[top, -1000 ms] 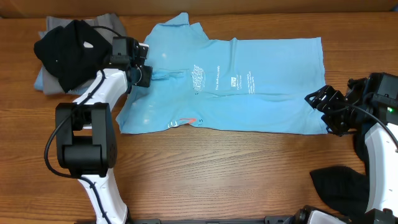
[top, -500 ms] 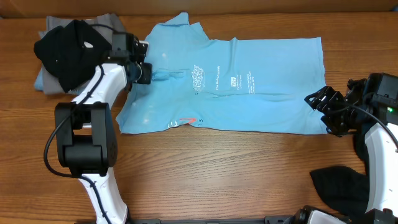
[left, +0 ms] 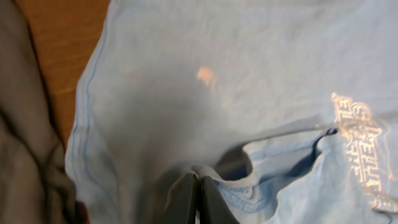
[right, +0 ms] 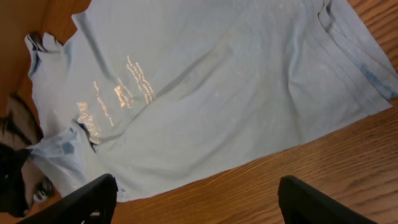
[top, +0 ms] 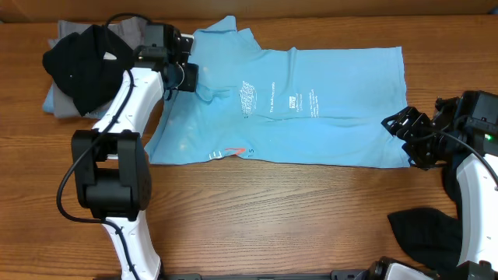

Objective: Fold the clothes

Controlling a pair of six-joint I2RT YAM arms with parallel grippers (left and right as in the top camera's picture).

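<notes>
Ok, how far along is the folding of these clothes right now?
Barely started. Done: nothing looks folded; the sky-blue T-shirt lies spread on the table. In hand: the left gripper is shut on fabric near its neckline, the right gripper open at the hem. Left: all its folds, plus the black garment heaped on a grey garment and a second black garment by the right arm.

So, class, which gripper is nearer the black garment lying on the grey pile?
Left. The left gripper, shut on the blue T-shirt near its collar, sits just beside the black garment; the right gripper hangs open past the shirt's far hem.
</notes>
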